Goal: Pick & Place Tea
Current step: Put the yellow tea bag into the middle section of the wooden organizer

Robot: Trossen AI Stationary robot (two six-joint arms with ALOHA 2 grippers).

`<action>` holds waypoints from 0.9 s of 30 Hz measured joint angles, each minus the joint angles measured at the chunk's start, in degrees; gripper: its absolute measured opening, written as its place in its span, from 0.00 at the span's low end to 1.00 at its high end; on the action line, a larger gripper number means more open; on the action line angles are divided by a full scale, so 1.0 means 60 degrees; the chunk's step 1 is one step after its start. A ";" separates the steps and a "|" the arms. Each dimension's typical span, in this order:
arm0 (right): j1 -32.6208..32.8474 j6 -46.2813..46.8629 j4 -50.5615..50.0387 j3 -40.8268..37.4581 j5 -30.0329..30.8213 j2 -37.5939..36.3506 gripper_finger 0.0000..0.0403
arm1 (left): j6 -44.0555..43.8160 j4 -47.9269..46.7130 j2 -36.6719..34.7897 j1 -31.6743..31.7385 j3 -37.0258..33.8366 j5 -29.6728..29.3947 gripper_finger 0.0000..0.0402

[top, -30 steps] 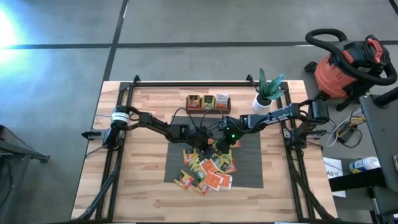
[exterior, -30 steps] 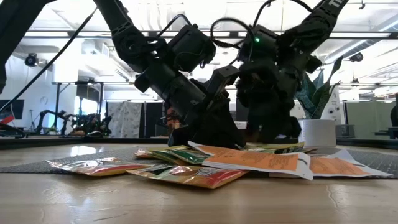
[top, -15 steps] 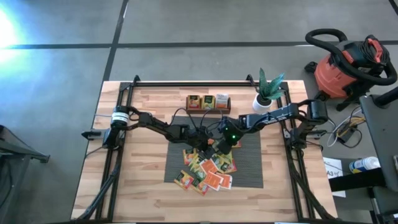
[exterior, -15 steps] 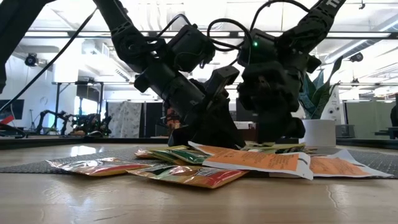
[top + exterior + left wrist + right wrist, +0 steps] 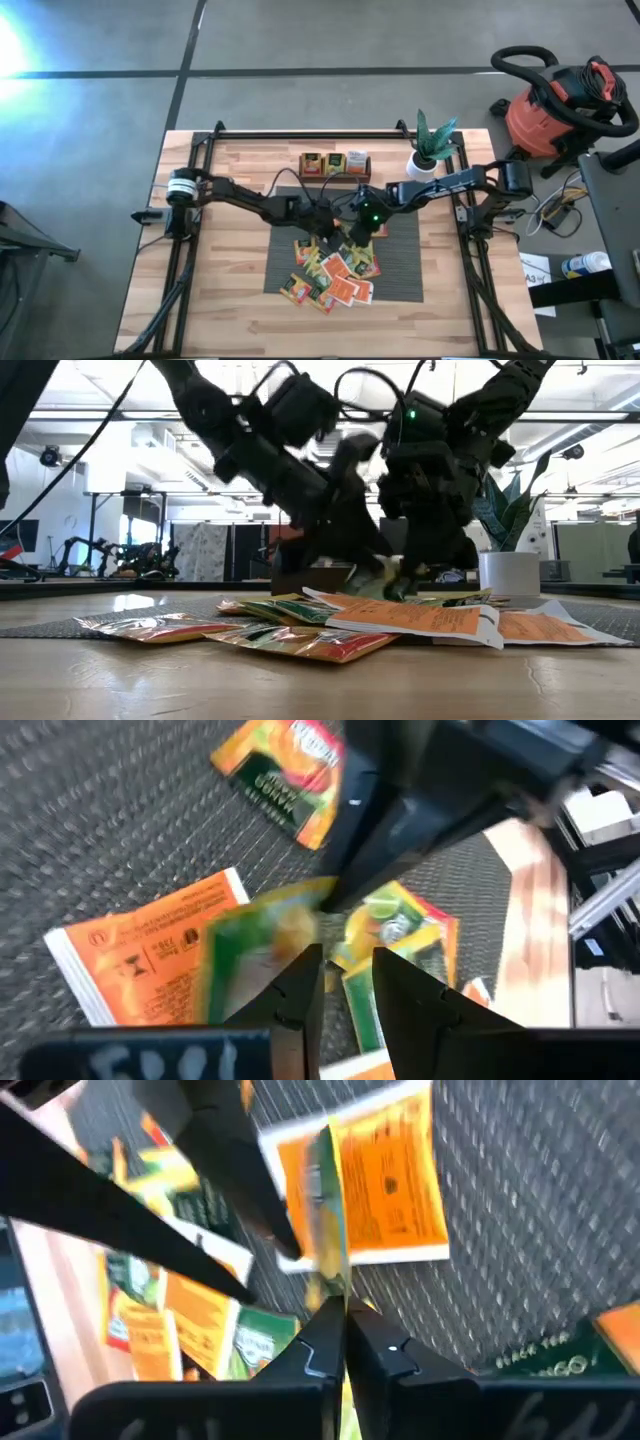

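Green sachet (image 5: pixel 325 1210) edge pinched, right hand (image 5: pixel 345 1312)

We can read no brand or number. In the left wrist view, an orange sachet (image 5: pixel 150 955) carries small dark pictogram marks and lines of print, too blurred to read. Another orange-and-green sachet (image 5: pixel 285 775) bears a dark panel with lettering, also unreadable. In the right wrist view, dark packaging (image 5: pixel 545 1355) shows pale lettering that reads 'BLACK TEA'.
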 joint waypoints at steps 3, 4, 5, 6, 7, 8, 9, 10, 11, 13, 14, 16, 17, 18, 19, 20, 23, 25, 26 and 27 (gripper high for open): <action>-0.0108 0.0247 -0.0011 0.0038 0.0321 -0.0366 0.02 | 0.0276 -0.0751 -0.0679 -0.0007 0.0000 -0.0351 0.21; -0.0161 0.0450 -0.0004 0.0038 0.0504 -0.0512 0.02 | 0.0398 -0.1005 -0.0949 -0.0046 0.0000 -0.0659 0.21; -0.0229 0.0721 0.0017 0.0038 0.0720 -0.0681 0.02 | 0.0553 -0.1258 -0.1214 -0.0094 0.0000 -0.0996 0.21; -0.0314 0.1125 0.0098 0.0038 0.0872 -0.0840 0.02 | 0.0765 -0.1535 -0.1492 -0.0142 0.0000 -0.1399 0.21; -0.0406 0.1540 0.0324 0.0027 0.1001 -0.0992 0.02 | 0.1016 -0.1750 -0.1773 -0.0213 0.0000 -0.1824 0.21; -0.0499 0.1894 0.0652 0.0010 0.1054 -0.1157 0.02 | 0.1313 -0.1906 -0.2026 -0.0297 -0.0005 -0.2240 0.21; -0.0585 0.2137 0.0978 -0.0022 0.1066 -0.1319 0.02 | 0.1636 -0.1997 -0.2277 -0.0392 -0.0023 -0.2676 0.21; -0.0643 0.2350 0.1381 -0.0028 0.1129 -0.1456 0.02 | 0.1964 -0.2059 -0.2532 -0.0504 -0.0049 -0.3127 0.21; -0.0712 0.2581 0.1850 -0.0025 0.1225 -0.1606 0.02 | 0.2239 -0.2129 -0.2775 -0.0607 -0.0071 -0.3587 0.21; -0.0794 0.2938 0.2518 -0.0031 0.1554 -0.1882 0.02 | 0.2589 -0.2206 -0.3178 -0.0819 -0.0080 -0.4655 0.21; -0.0813 0.3081 0.2896 -0.0031 0.1872 -0.2027 0.02 | 0.2639 -0.2322 -0.3379 -0.0914 -0.0076 -0.5261 0.21; -0.0818 0.3263 0.3373 -0.0031 0.2694 -0.2294 0.02 | 0.2398 -0.2457 -0.3711 -0.1116 -0.0087 -0.6649 0.21; -0.0822 0.3249 0.3594 -0.0031 0.3079 -0.2433 0.02 | 0.2130 -0.2444 -0.3910 -0.1235 -0.0089 -0.7483 0.21; -0.0815 0.3164 0.3843 -0.0035 0.3523 -0.2529 0.02 | 0.1846 -0.2448 -0.4085 -0.1400 -0.0101 -0.8389 0.21; -0.0797 0.3054 0.4103 -0.0035 0.3931 -0.2661 0.02 | 0.1550 -0.2370 -0.4264 -0.1547 -0.0103 -0.9327 0.21; -0.0774 0.2905 0.4250 -0.0039 0.4283 -0.2808 0.02 | 0.1258 -0.2233 -0.4423 -0.1664 -0.0105 -1.0198 0.21; -0.0647 0.2149 0.5247 -0.0035 0.5039 -0.3147 0.02 | 0.0755 -0.2159 -0.4843 -0.1805 -0.0102 -1.1021 0.21; -0.0636 0.1649 0.5792 -0.0039 0.5259 -0.3346 0.02 | 0.0538 -0.2025 -0.5004 -0.1675 -0.0102 -1.0508 0.21; -0.0639 0.1516 0.6010 -0.0022 0.5319 -0.3424 0.02 | 0.0469 -0.1919 -0.5042 -0.1616 -0.0109 -1.0294 0.21; -0.0640 0.1475 0.6040 0.0013 0.5377 -0.3494 0.02 | 0.0421 -0.1673 -0.5046 -0.1553 -0.0112 -1.0141 0.21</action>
